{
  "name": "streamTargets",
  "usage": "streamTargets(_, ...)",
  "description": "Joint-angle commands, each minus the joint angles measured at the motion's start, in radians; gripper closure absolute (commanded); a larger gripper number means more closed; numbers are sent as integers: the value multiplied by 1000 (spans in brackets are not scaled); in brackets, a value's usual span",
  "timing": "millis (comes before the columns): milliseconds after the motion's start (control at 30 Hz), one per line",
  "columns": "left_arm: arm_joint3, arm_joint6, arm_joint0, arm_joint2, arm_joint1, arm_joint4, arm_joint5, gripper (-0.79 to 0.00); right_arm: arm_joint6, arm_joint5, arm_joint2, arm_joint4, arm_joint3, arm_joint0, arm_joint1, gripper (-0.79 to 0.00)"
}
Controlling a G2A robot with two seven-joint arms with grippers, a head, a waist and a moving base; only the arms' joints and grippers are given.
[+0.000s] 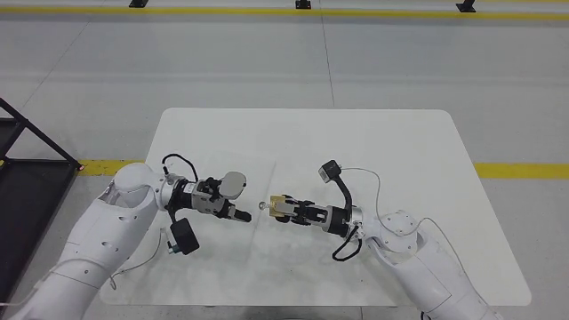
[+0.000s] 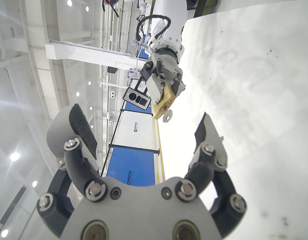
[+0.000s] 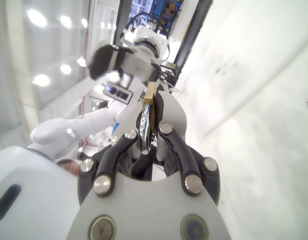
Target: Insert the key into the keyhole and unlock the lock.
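1. The left end effector (image 2: 141,113) is spread wide and holds nothing. Its ribbed black rubber pads (image 2: 83,128) stop just short of the key's head, near the padlock but not touching it.
2. The right end effector (image 3: 153,106) is clamped on the padlock (image 2: 164,101) at its shackle end, so the keyhole end faces the left end effector.
3. The padlock has a blocky, matte brass body. Its polished, curved steel shackle (image 3: 145,126) lies between the right fingers. The padlock appears to be held over the smooth white desk (image 1: 400,142) rather than resting on it.
4. The key (image 2: 167,116) is small and silvery with a flat rounded head. It juts from the padlock's end face, with its blade hidden inside.
5. Insertion looks done, and the turn to unlock appears to remain. I cannot tell whether the shackle has released.
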Motion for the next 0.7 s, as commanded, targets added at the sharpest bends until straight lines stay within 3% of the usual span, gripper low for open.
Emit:
streamTargets(0,-3,9,8,-5,4,-77,-140,-785,0,0,0,0,0,0,0,0)
streamTargets(67,6,-6,1,-13,7,-146,-293,-785,0,0,0,0,0,0,0,0)
streamTargets(200,0,-161,14,2,18,-369,-449,-785,0,0,0,0,0,0,0,0)
streamTargets(467,-23,-620,26,-3,55,-867,-899,-785,0,0,0,0,0,0,0,0)
streamTargets(533,-22,-662,40,37,65,-969,-899,-785,0,0,0,0,0,0,0,0)
streamTargets(667,-24,-851,29,135,97,-1165,-899,-785,0,0,0,0,0,0,0,0)
